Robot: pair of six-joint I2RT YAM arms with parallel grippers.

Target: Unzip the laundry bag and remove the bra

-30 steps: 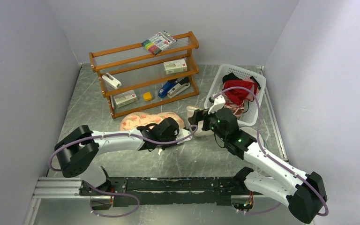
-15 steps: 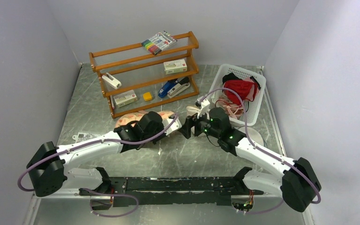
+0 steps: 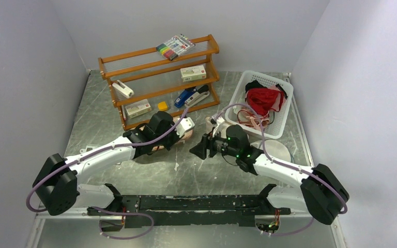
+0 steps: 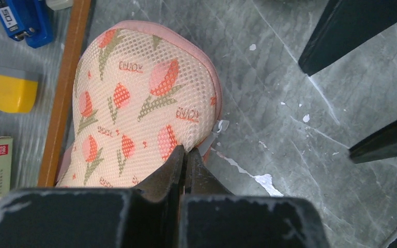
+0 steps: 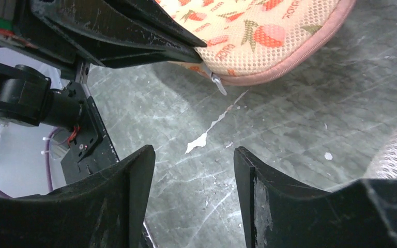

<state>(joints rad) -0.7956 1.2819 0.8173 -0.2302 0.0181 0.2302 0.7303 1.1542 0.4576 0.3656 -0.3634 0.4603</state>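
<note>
The laundry bag (image 4: 144, 98), peach-pink mesh with a red-orange floral print, lies zipped shut by the shelf foot. In the top view only its end (image 3: 187, 135) shows from under my left arm. My left gripper (image 4: 185, 151) is shut, pinching the bag's mesh at its near edge, just beside the metal zip pull (image 4: 220, 125). My right gripper (image 5: 192, 151) is open and empty, low over the table, facing the zip pull (image 5: 216, 82) and the bag (image 5: 258, 31) a short way off. It also shows in the top view (image 3: 199, 150). The bra is hidden.
A wooden shelf (image 3: 160, 82) with boxes and a stapler stands right behind the bag. A white basket (image 3: 284, 111) with a red garment (image 3: 262, 98) is at the right. A cream mesh cone-shaped object (image 3: 210, 124) lies beside my right wrist. A yellow block (image 4: 13, 93) lies on the lowest tier of the shelf.
My left arm has swung back toward the shelf with the bag in its grip. My right gripper has moved left and down, now facing the bag's zip end.
</note>
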